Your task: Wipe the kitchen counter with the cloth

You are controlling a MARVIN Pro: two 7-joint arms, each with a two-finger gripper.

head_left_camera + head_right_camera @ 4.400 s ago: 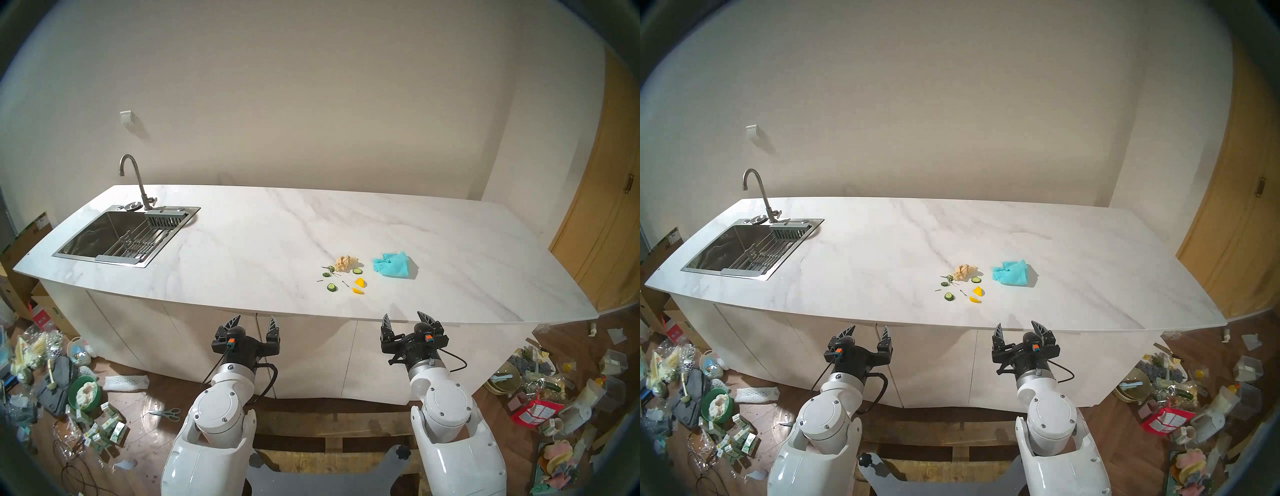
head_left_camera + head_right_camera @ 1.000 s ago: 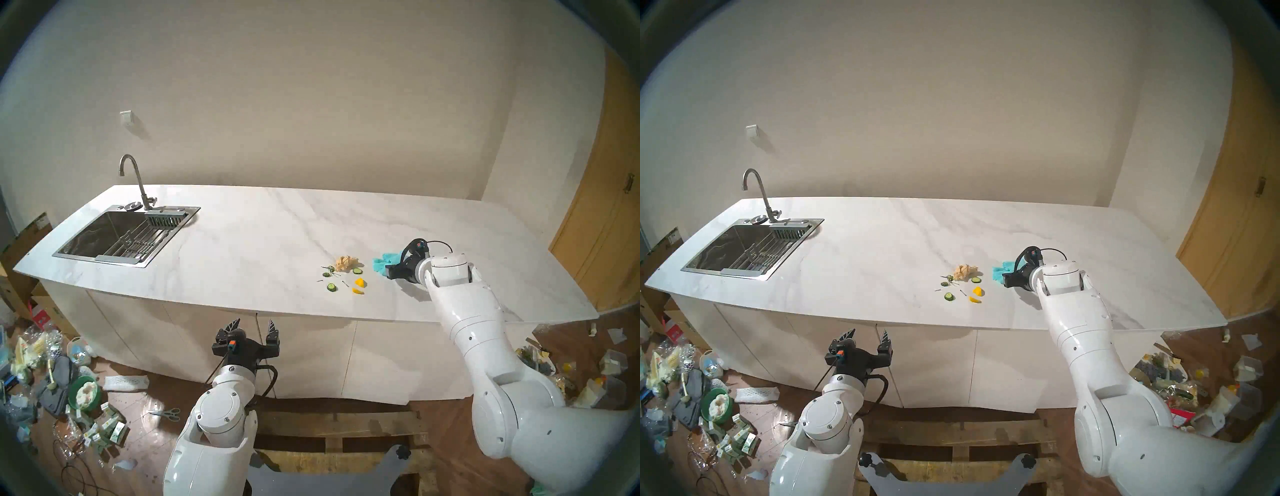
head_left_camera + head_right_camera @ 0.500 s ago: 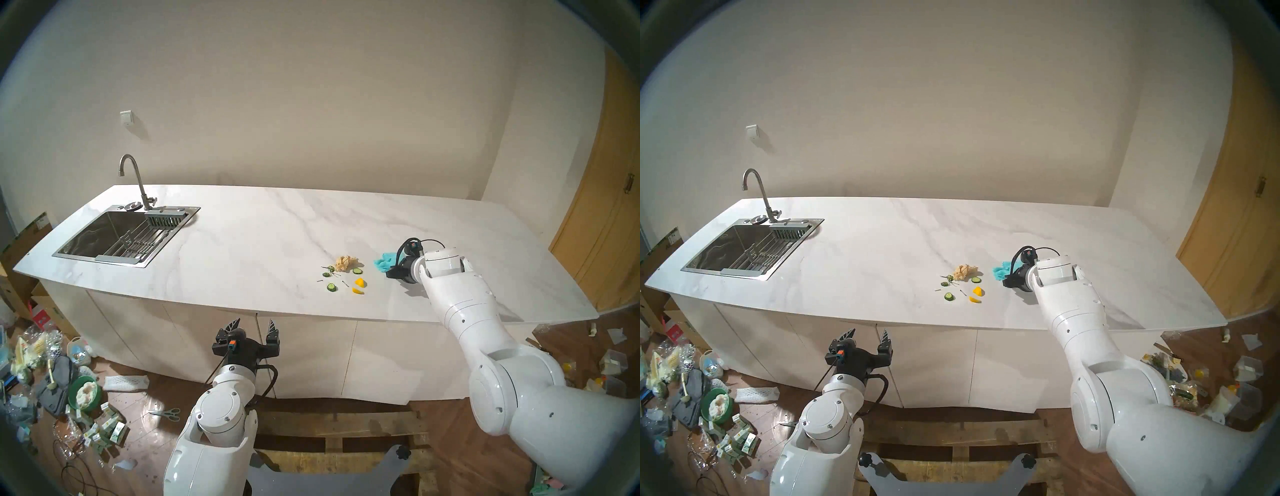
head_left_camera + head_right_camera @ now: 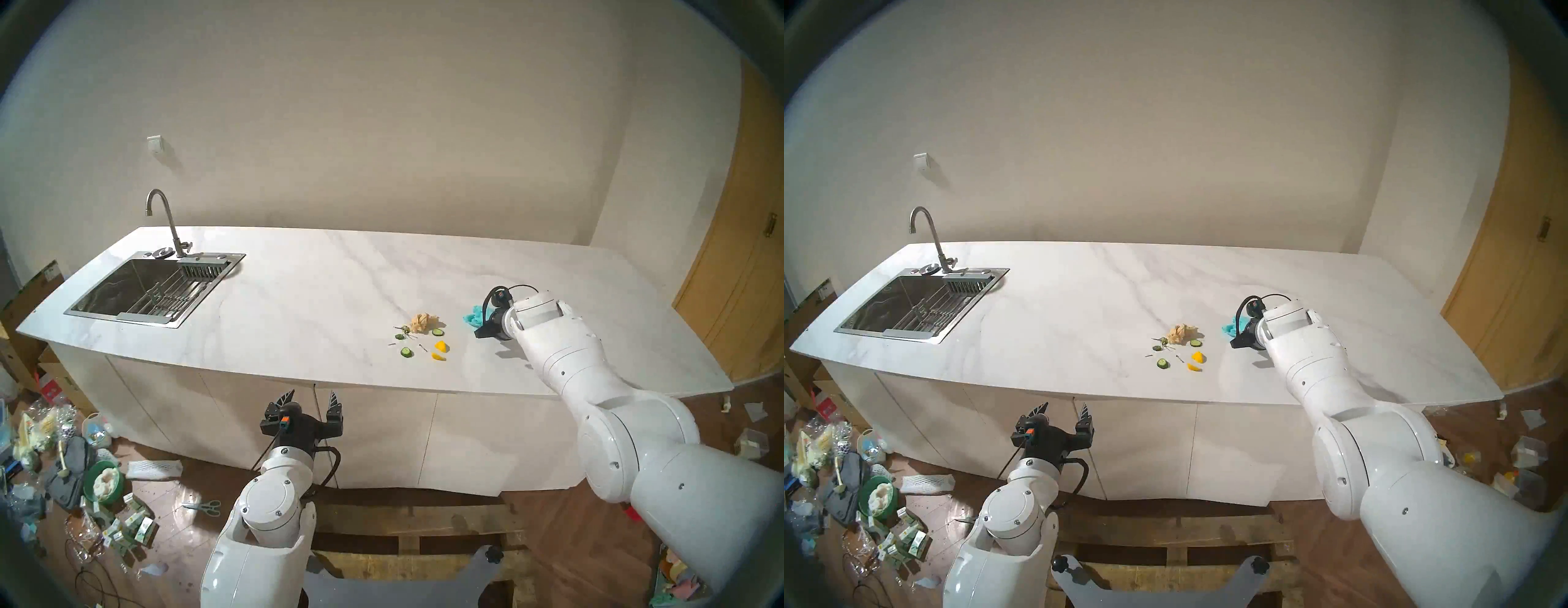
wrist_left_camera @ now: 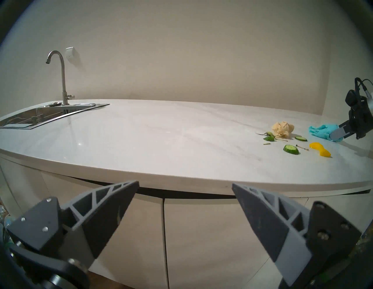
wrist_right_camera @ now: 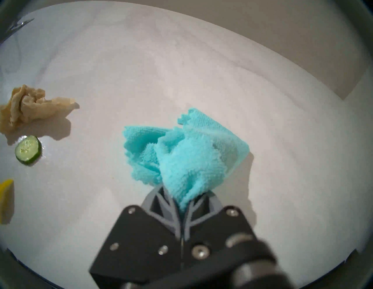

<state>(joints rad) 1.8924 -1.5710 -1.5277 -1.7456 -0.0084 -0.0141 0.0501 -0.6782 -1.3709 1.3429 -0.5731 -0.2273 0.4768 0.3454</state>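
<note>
The turquoise cloth (image 6: 181, 155) lies bunched on the white marble kitchen counter (image 4: 318, 297), right of the middle. My right gripper (image 6: 182, 198) is shut on its near fold, low over the slab, and the pinked edges fan out ahead of the fingers. The head view shows only a corner of the cloth (image 4: 471, 316) past the right wrist. The left wrist view shows the cloth (image 5: 321, 132) in the right gripper (image 5: 336, 136). My left gripper (image 4: 312, 397) is held open and empty in front of the counter's front edge, a little above the height of the top.
Left of the cloth lie a beige paper wad (image 4: 422, 321), cucumber slices (image 4: 406, 351), yellow pieces (image 4: 440, 347) and small stems. A steel sink (image 4: 140, 288) with a tap (image 4: 163, 220) takes the counter's left end. Clutter covers the floor on both sides.
My right gripper has shut on the cloth and gathered it into a bunch, after reaching forward and down to it from the counter's front edge. The left arm has stayed still.
</note>
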